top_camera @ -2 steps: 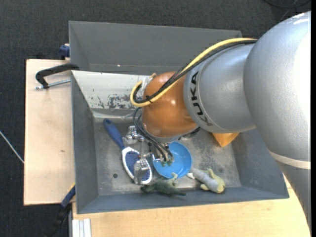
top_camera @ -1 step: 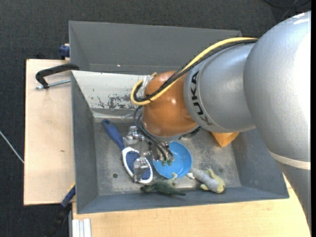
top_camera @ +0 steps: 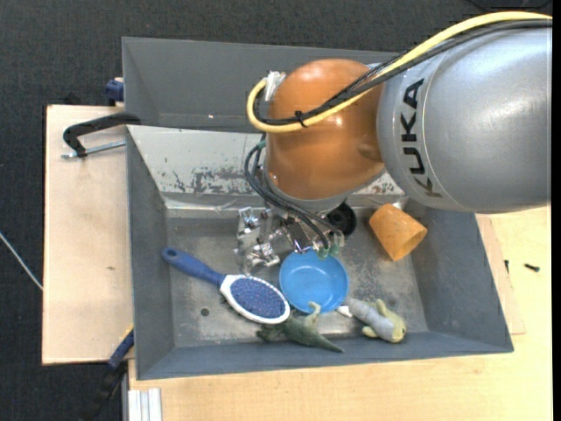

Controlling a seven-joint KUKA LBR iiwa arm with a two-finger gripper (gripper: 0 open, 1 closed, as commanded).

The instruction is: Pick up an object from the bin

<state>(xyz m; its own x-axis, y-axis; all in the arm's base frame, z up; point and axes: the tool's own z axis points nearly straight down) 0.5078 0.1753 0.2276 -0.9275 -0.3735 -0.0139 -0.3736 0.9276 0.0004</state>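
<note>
My gripper [top_camera: 261, 239] hangs low over the middle of the bin floor, its metal body showing under the orange cover. A round blue bowl [top_camera: 313, 281] lies just right of and below it, close to its lower end. A hairbrush [top_camera: 250, 296] with a blue handle and a white head of blue bristles lies just in front of the gripper, handle pointing to the upper left. Whether anything sits in the gripper is hidden.
An orange cup [top_camera: 396, 231] lies on its side at the right. A green toy dinosaur [top_camera: 302, 331] and a grey-and-yellow toy animal [top_camera: 379, 320] lie along the front wall. A dark object [top_camera: 344, 220] shows behind the bowl. The arm covers the bin's upper right.
</note>
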